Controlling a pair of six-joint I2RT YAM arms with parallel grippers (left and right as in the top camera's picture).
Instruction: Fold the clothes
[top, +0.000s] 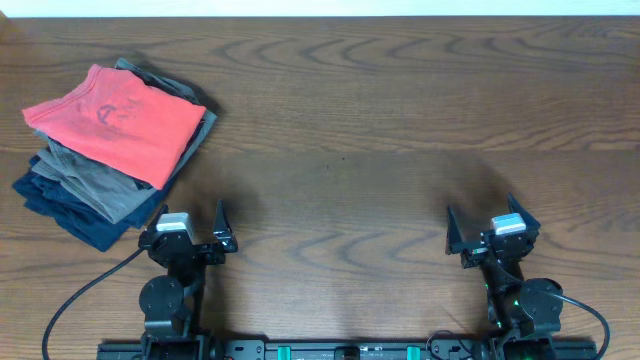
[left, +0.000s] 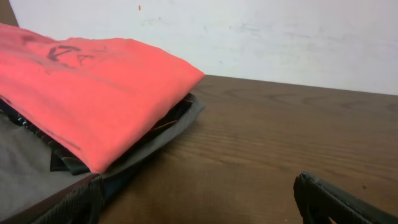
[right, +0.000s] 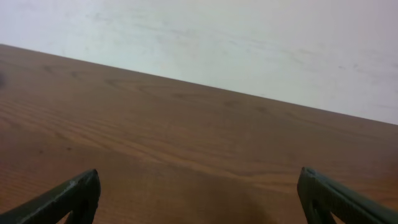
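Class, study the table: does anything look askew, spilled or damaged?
Slightly: the red T-shirt lies folded on grey and navy clothes that fan out unevenly beneath it. Nothing looks spilled or damaged.

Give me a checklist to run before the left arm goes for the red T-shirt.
1. Open, empty left gripper: ok.
2. Open, empty right gripper: ok.
3. The red T-shirt in view, on top of the grey and navy pile: ok.
4. Shirt spread flat on the table: not ok; it lies doubled over on the pile.
5. Shirt free of the garments beneath: cannot tell.
6. Bare wood between the left gripper and the pile: ok.
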